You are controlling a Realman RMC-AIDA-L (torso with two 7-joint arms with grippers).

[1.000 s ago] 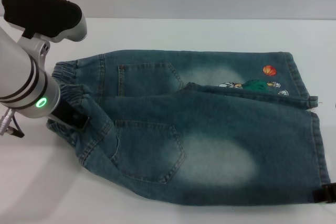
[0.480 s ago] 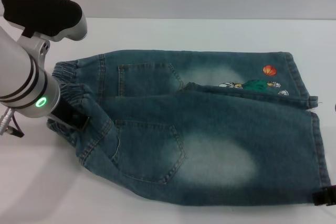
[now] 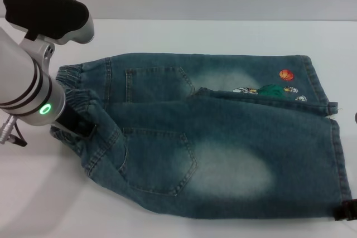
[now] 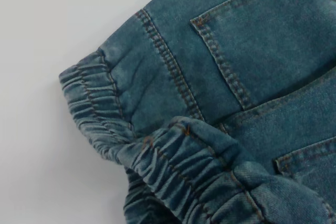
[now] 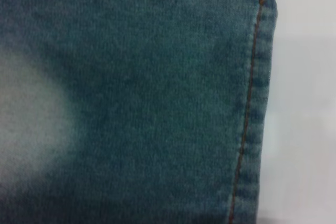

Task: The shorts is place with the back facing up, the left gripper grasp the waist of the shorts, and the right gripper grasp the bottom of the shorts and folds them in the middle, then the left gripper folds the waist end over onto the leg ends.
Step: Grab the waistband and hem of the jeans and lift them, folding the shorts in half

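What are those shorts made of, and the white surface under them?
The shorts look like blue denim: woven texture, faded pale patches, orange topstitching; the waist is gathered, seemingly elasticated. The table is smooth matte white, possibly laminate; hard to tell.

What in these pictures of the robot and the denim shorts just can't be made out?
- Left gripper: in the head view its own arm and the bunched waist hide the fingers; the left wrist view shows only denim.
- Right gripper: the head view's edge cuts it off; the right wrist view shows only a leg hem.
- Cartoon embroidery on the shorts: partly covered by the overlapping leg, too small to identify.
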